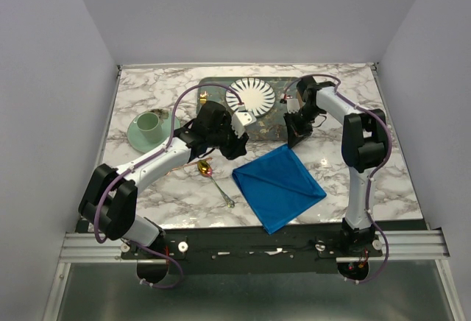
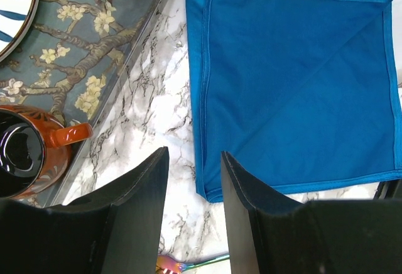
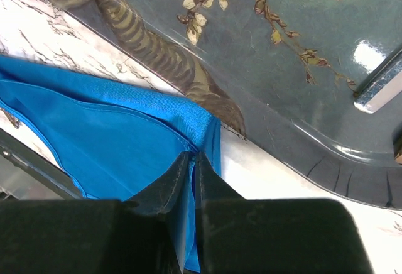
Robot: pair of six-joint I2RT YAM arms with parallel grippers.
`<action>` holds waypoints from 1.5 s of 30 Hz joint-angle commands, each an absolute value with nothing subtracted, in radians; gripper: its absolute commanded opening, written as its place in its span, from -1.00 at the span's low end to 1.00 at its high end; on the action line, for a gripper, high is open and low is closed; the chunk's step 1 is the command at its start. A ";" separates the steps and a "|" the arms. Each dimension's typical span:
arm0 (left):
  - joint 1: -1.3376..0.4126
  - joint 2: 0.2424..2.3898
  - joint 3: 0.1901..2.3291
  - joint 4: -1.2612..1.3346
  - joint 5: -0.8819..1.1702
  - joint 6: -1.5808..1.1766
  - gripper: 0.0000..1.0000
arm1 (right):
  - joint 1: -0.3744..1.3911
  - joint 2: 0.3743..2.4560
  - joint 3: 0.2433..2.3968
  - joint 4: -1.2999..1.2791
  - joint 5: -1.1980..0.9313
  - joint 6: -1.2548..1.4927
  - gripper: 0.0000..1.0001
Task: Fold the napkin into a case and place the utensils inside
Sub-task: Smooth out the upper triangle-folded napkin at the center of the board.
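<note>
Napkin [image 3: 107, 129] corner sits pinched between right hand [image 3: 193, 161] fingers.

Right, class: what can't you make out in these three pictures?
Top view: the left arm covers part of the tray.
Left wrist view: the orange mug is partly behind the left claw; a utensil tip is cut by the bottom edge.
Right wrist view: the napkin corner disappears inside the shut right claw.

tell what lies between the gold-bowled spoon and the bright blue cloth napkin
Only bare white marble tabletop, in the top view, between gold-bowled spoon and blue napkin.
</note>
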State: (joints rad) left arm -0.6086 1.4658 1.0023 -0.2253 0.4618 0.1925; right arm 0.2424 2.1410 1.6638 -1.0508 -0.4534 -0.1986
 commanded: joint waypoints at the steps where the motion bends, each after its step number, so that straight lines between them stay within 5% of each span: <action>1: -0.603 1.465 0.991 -0.203 0.495 0.181 -0.01 | 0.250 2.131 1.666 -1.086 -0.439 -0.203 -0.54; 19: -0.601 1.485 1.003 -0.206 0.505 0.195 -0.01 | 0.258 2.151 1.686 -1.108 -0.485 -0.199 -0.47; 32: -0.600 1.476 0.999 -0.219 0.509 0.215 -0.01 | 0.258 2.175 1.730 -1.103 -0.456 -0.195 -0.98; 37: -0.600 1.477 0.997 -0.224 0.509 0.221 -0.01 | 0.258 2.181 1.752 -1.115 -0.449 -0.199 -0.99; 45: -0.598 1.485 1.005 -0.218 0.517 0.218 -0.01 | 0.259 2.163 1.718 -1.141 -0.476 -0.218 -0.44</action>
State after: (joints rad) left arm -0.6033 1.4746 1.0012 -0.2245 0.4835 0.2092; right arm 0.2501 2.1532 1.7264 -1.1057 -0.4618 -0.2020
